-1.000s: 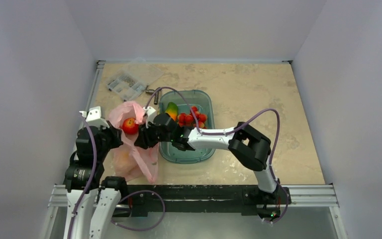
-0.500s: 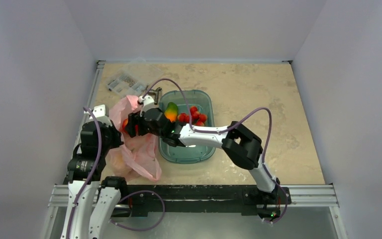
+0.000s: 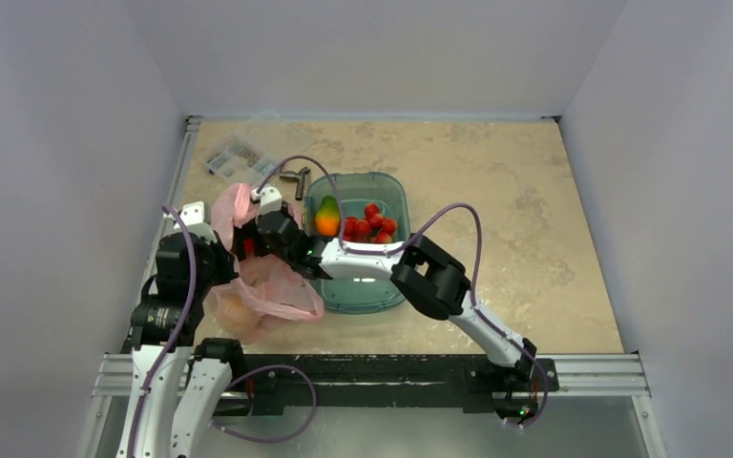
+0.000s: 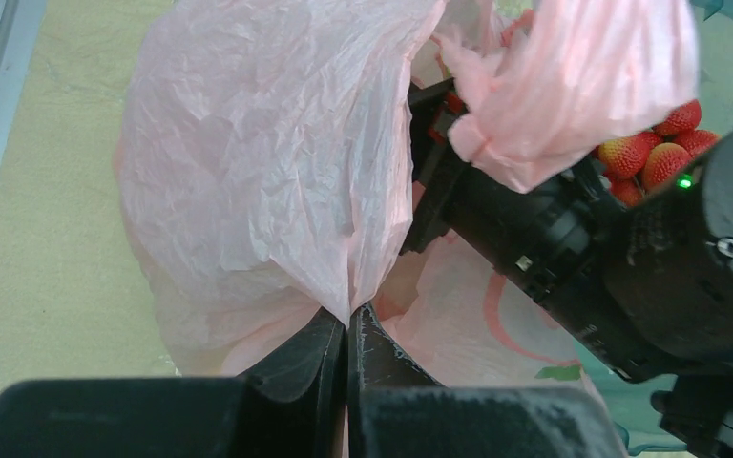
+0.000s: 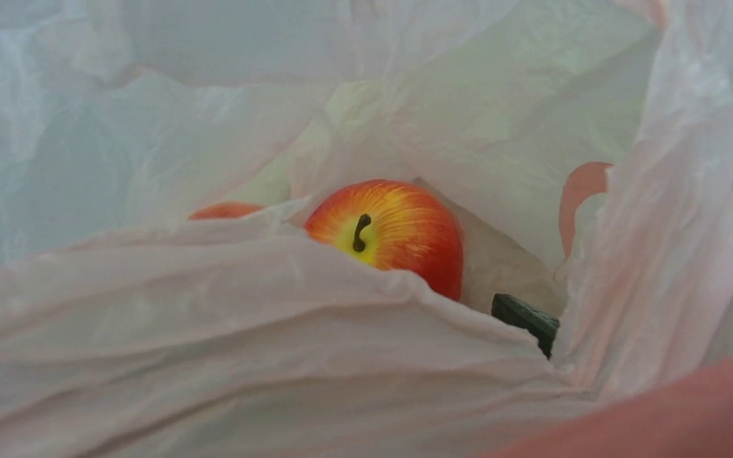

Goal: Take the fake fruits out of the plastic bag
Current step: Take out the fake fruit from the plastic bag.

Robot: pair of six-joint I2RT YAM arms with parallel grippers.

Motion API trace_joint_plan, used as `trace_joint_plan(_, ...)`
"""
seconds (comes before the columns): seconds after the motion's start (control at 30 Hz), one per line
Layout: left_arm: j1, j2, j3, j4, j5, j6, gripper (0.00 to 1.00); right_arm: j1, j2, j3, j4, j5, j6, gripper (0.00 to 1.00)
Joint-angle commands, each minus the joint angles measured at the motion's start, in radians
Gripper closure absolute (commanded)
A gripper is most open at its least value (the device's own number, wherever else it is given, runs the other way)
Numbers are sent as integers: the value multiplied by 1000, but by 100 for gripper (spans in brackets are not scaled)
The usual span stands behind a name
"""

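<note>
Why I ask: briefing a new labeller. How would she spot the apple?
On the table, at left, lies a pink plastic bag, pinched by the left gripper. Inside sits the apple: round, red-to-yellow, dark stem, unlike the small strawberries in the tub.

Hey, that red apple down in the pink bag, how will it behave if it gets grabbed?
The red apple looks glossy and round, so it would probably slip or roll under a loose pinch. The pink bag drapes loosely over part of it, so film may get caught too.
</note>
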Motion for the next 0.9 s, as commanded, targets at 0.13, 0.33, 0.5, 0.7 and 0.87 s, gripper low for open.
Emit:
trace_joint_plan(0.13, -6, 11, -2, 29, 23, 14, 100, 13, 168, 236, 4, 59, -79, 1)
trace_joint_plan(0.33, -6, 15, -4, 31, 26, 13, 100, 16, 266, 348, -31, 72, -77, 10)
trace_joint_plan(0.5, -6, 13, -3, 31, 27, 13, 100, 20, 297, 386, -38, 72, -89, 26)
trace_joint_plan(0.7, -8, 8, -4, 30, 22, 11, 100, 20, 197, 326, 7, 65, -114, 58)
trace_joint_plan(0.87, -7, -1, -2, 26, 8, 9, 100, 19, 62, 195, 61, 40, -131, 78)
